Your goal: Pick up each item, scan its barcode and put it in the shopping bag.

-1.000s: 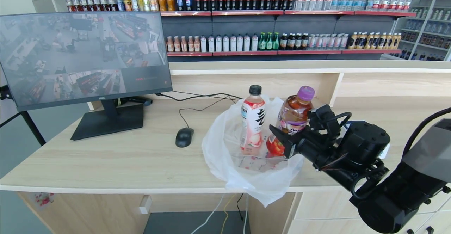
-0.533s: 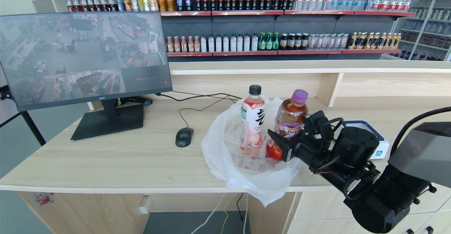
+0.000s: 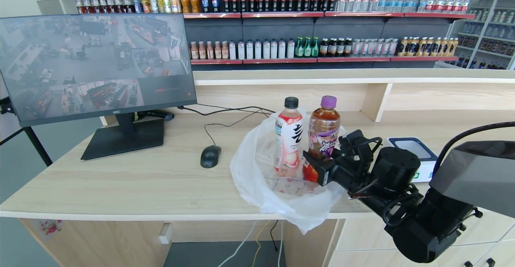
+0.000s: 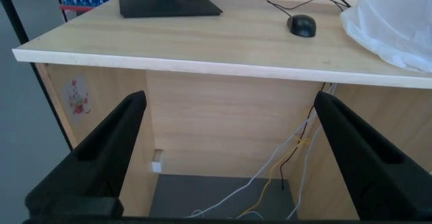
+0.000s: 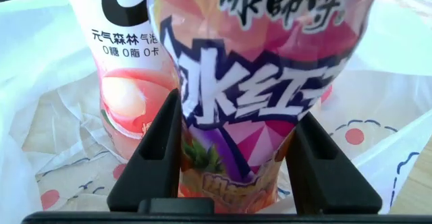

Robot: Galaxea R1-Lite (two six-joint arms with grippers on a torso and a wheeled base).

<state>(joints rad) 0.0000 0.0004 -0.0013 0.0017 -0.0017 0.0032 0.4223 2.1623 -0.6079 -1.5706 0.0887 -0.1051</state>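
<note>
A brown tea bottle with a purple cap [image 3: 323, 132] stands nearly upright inside the white plastic shopping bag [image 3: 257, 186], my right gripper [image 3: 320, 166] shut on its lower body. In the right wrist view the bottle's label [image 5: 256, 96] sits between the two black fingers [image 5: 158, 146]. Next to it in the bag stands a pink-and-white bottle with a black cap [image 3: 288, 136], also the pink bottle [image 5: 125, 62] in the right wrist view. My left gripper [image 4: 229, 156] hangs open below the counter's front edge, holding nothing.
A white barcode scanner box [image 3: 414, 154] lies on the counter [image 3: 141, 178] right of the bag. A black mouse [image 3: 210, 156] and a monitor [image 3: 96, 64] stand to the left. Cables [image 4: 283, 177] hang under the counter. Shelves of drinks [image 3: 322, 21] line the back.
My right gripper has moved left and down with the tea bottle, turning it from tilted to nearly upright and lowering it into the bag beside the pink bottle. The scanner box is now uncovered.
</note>
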